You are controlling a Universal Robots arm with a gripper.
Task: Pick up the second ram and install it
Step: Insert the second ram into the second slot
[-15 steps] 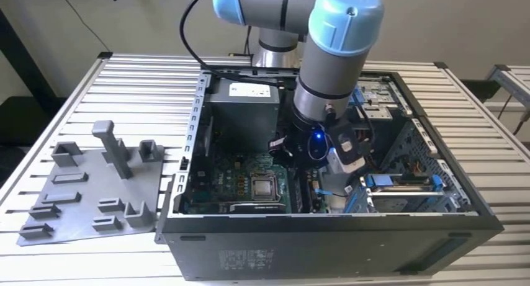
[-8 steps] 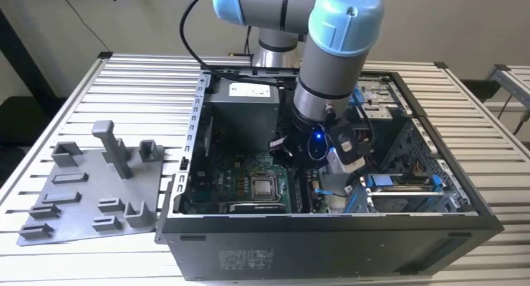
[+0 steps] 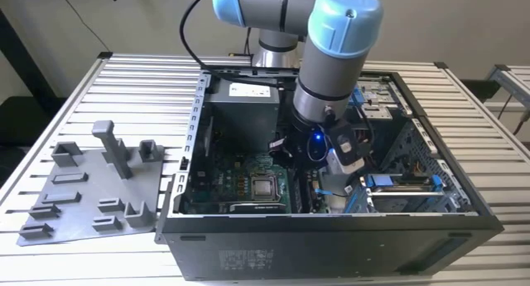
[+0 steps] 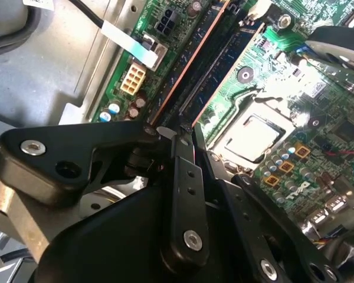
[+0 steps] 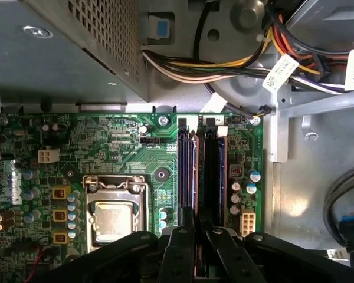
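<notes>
Black linkage bars of the gripper (image 4: 180, 138) are seen nearest in both wrist views, drawn narrowly together over the motherboard's memory slots. In the second wrist view the fingertips (image 4: 192, 132) are closed on the near end of the second ram (image 4: 186, 76), a slim dark stick with a copper-coloured edge, standing on edge along a slot. In the first wrist view the same stick (image 5: 202, 177) is seen running away from the gripper (image 5: 194, 227), between two long slots (image 5: 186, 171); whether it is fully seated cannot be told. Beside the slots, the processor socket (image 5: 113, 218) is set in the green motherboard (image 5: 106, 141). Farther off, a perforated metal housing (image 5: 76, 41) and a bundle of coloured cables (image 5: 224, 68) are seen.

In the exterior view the arm (image 3: 336, 69) is lowered into the open computer case (image 3: 331, 242), which is laid on a slatted table (image 3: 124, 87). A grey plastic fixture plate (image 3: 83, 187) with upright blocks is placed on the exterior view's left of the case.
</notes>
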